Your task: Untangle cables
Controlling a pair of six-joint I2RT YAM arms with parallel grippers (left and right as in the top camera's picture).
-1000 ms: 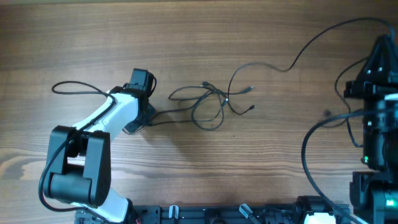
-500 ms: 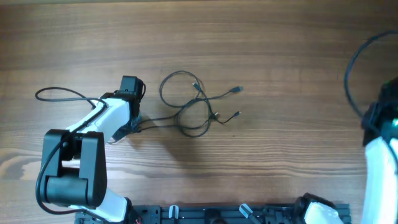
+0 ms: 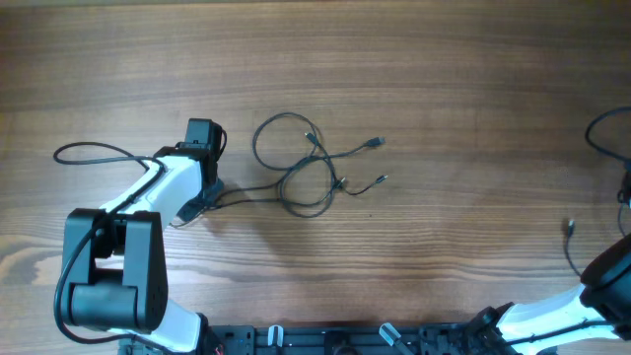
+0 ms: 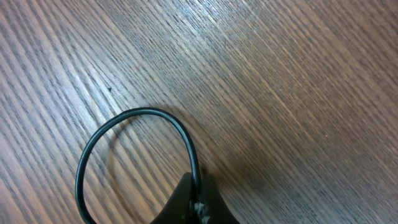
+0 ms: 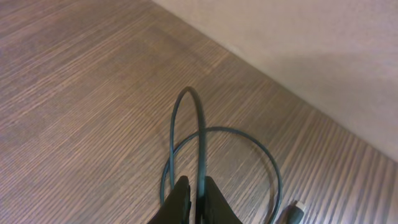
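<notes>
A tangle of thin black cables (image 3: pixel 306 177) lies at the table's middle, with small plugs (image 3: pixel 376 144) sticking out to the right. One strand runs left from it to my left gripper (image 3: pixel 205 200), which is shut on it. In the left wrist view the gripper (image 4: pixel 198 202) pinches a cable that curls into a loop (image 4: pixel 143 112). Another thin loop (image 3: pixel 74 150) lies left of that arm. My right gripper (image 5: pixel 198 199) is shut on a separate cable (image 5: pixel 249 134) with a plug (image 5: pixel 297 208). In the overhead view that cable's plug (image 3: pixel 570 226) lies at the far right, well apart from the tangle.
The right arm (image 3: pixel 601 286) shows only at the lower right corner of the overhead view. The table's edge (image 5: pixel 273 78) runs diagonally just beyond the right gripper. A black rail with fittings (image 3: pixel 375 337) lines the front edge.
The right arm has drawn its cable right, out of the tangle, and swung towards the lower right. The left gripper has dragged the tangle a little to the left.
</notes>
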